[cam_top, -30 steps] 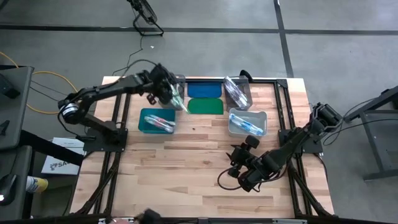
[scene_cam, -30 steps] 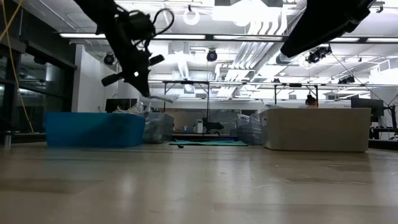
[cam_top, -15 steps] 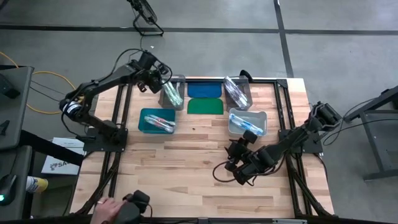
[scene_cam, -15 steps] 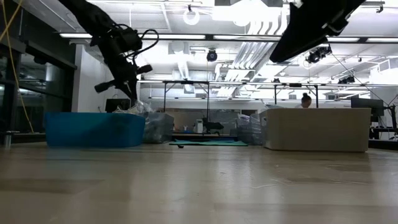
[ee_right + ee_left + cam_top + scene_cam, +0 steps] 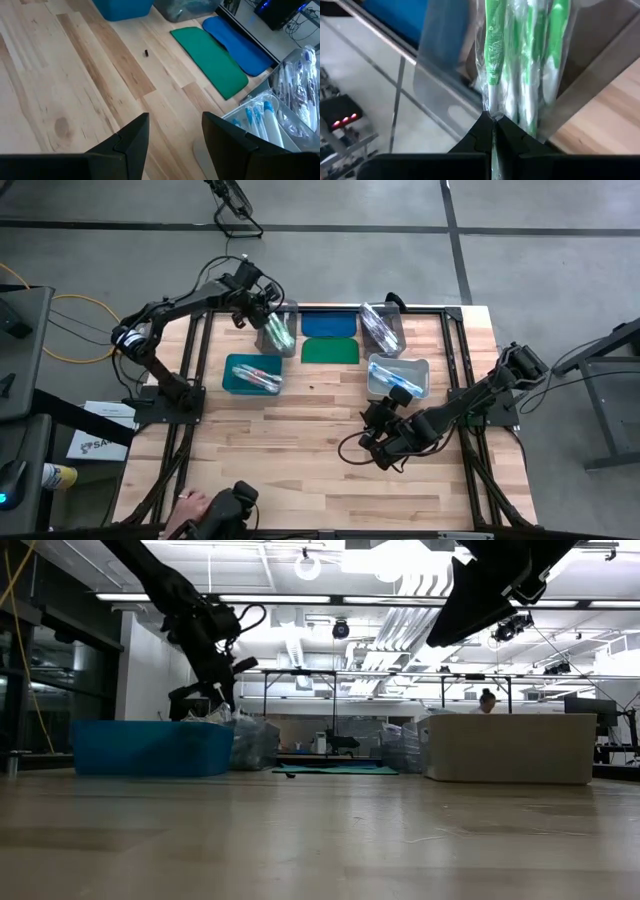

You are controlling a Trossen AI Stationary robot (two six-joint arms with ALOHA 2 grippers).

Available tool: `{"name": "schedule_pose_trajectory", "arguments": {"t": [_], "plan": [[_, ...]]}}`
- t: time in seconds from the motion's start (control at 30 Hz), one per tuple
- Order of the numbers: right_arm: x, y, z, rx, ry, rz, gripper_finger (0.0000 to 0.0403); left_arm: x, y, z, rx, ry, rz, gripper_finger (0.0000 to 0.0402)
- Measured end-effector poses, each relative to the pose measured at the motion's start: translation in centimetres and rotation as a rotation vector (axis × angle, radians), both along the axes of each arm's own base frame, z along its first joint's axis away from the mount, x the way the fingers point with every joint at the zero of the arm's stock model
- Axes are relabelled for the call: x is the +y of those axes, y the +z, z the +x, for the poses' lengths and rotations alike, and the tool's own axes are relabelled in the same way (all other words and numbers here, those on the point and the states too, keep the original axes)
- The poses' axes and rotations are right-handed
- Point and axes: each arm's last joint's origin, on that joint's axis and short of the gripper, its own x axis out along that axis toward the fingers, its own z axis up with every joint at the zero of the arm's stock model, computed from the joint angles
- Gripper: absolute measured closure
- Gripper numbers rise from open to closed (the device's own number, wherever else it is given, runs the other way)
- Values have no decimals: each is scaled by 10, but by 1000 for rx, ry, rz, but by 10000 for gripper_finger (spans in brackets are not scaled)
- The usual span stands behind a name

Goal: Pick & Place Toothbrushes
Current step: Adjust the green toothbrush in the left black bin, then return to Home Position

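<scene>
My left gripper (image 5: 265, 308) (image 5: 492, 122) is over the far-left clear bin (image 5: 277, 330), shut on a wrapped green-and-white toothbrush (image 5: 492, 65). More green toothbrushes (image 5: 540, 60) lie beside it in that bin. A teal bin (image 5: 253, 374) holds pinkish and blue toothbrushes. Blue ones lie in the right clear bin (image 5: 398, 376) (image 5: 260, 120), and more wrapped ones in the far-right clear bin (image 5: 382, 328). My right gripper (image 5: 383, 445) (image 5: 172, 142) hangs open above bare table, near of the right bins. My left gripper pinches the clear wrapper end (image 5: 491, 111) of the green toothbrush between its two shut fingers. The fingers come slanting down from the table's far-left, along the brush's length. The brush stretches away from the fingertips down into the clear bin; whether it rests on the others I cannot tell.
A blue lid (image 5: 329, 324) and a green lid (image 5: 330, 350) lie flat between the two far bins. A small dark speck (image 5: 146, 52) sits on the wood. A person's hand with a dark device (image 5: 225, 508) is at the near edge. Bare wood spans the table's middle and near half.
My left gripper, staying shut, carried the toothbrush from above the gap between teal and clear bins toward the far-left, then lowered it into the far-left clear bin. My right arm drifted slightly toward the table's left. A person's hand came in at the near edge.
</scene>
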Motion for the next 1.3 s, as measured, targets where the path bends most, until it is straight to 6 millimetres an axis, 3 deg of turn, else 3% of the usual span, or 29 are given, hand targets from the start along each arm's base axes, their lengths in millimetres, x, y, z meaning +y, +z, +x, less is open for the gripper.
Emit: {"name": "schedule_pose_trajectory", "arguments": {"t": [0.27, 0.4, 0.53, 0.8, 1.0, 1.3], "plan": [[0, 0, 0, 1, 1, 2, 227, 6, -24, 5, 47, -8, -90, 401], [0, 0, 0, 5, 5, -1, 227, 8, -26, 7, 25, 23, -100, 388], [0, 0, 0, 5, 8, 6, 227, 10, -24, 9, -1, 18, -74, 343], [1, -1, 0, 26, 25, 40, 227, 13, -21, 10, -56, 115, -85, 211], [3, -1, 0, 44, 43, 66, 227, 7, -5, 7, -171, 387, -141, 169], [4, -2, 0, 60, 61, 69, 227, -33, 46, -5, -338, 433, -217, 165]]}}
